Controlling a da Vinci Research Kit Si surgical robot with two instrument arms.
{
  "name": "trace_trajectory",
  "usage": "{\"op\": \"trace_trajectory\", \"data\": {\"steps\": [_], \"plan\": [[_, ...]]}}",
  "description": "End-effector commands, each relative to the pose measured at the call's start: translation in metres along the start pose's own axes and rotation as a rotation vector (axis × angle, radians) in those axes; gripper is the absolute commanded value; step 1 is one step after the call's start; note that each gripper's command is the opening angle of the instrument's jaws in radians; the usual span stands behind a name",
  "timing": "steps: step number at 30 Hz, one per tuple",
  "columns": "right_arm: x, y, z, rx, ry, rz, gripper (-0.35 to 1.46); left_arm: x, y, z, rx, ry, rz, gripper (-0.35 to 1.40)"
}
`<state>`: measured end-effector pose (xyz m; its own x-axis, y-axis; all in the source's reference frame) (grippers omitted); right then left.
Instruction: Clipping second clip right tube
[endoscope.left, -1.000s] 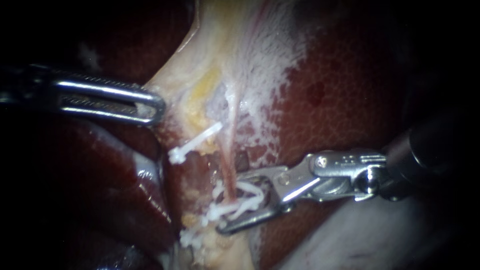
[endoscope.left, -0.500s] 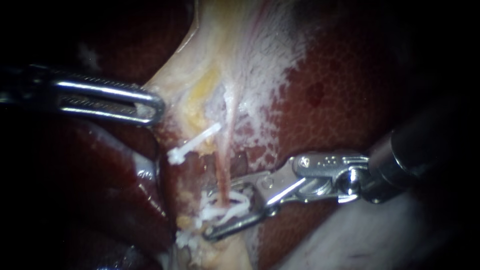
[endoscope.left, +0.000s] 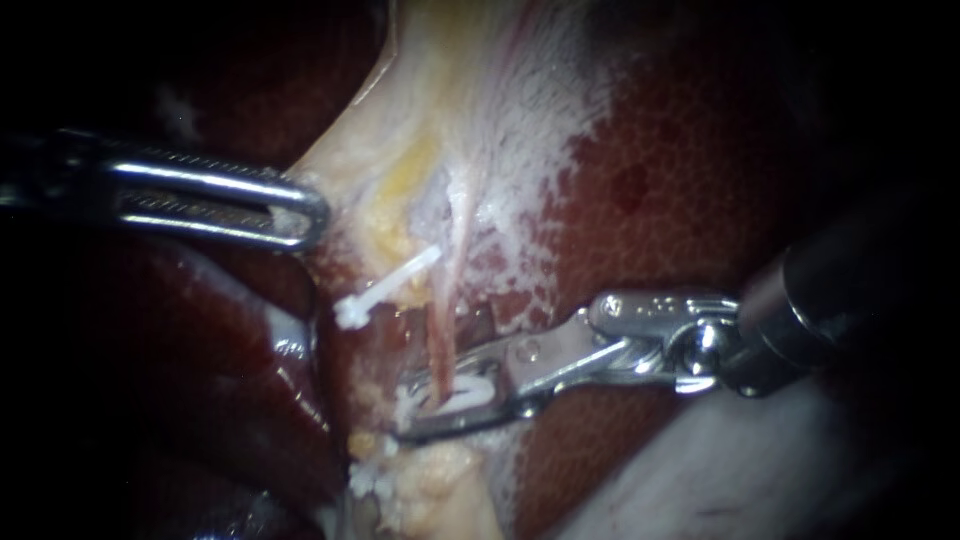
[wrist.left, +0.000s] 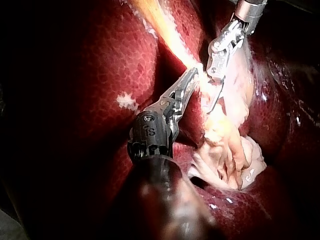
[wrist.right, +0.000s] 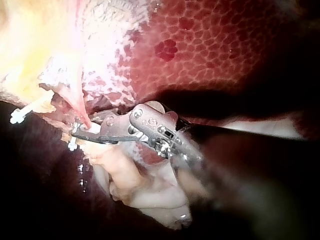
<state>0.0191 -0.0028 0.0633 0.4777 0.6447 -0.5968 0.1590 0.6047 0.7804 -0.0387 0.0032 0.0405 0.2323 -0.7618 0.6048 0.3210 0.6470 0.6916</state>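
Right tube (endoscope.left: 440, 335) near-vertical, centre frame; hand of right instrument (endoscope.left: 412, 405) still open around it. Left wrist view shows hand of left instrument (wrist.left: 194, 75) pinching pale tissue (wrist.left: 222, 127).

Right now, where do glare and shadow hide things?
Endoscope view: light centres on the tube and the clip in the right instrument; the edges are dark, the left instrument half in shadow. Left wrist view: glare on the pale tissue. Right wrist view: same glare, own shaft dark.
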Motion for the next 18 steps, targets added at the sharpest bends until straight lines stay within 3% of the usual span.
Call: {"op": "trace_trajectory", "data": {"steps": [1,6,18], "plan": [[-0.0003,0.0000,0.0001,-0.024,0.005,-0.004,-0.35,0.0000,0.0000,0.0001,0.000,0.000,0.000,-0.35],[-0.0010,-0.0001,0.0002,-0.094,0.004,0.002,-0.35,0.0001,0.0000,0.0001,0.000,0.000,0.000,-0.35],[-0.0016,-0.0001,0.0004,-0.102,-0.001,-0.001,-0.35,0.0001,0.0000,0.0001,-0.001,0.000,0.000,-0.35]]}}
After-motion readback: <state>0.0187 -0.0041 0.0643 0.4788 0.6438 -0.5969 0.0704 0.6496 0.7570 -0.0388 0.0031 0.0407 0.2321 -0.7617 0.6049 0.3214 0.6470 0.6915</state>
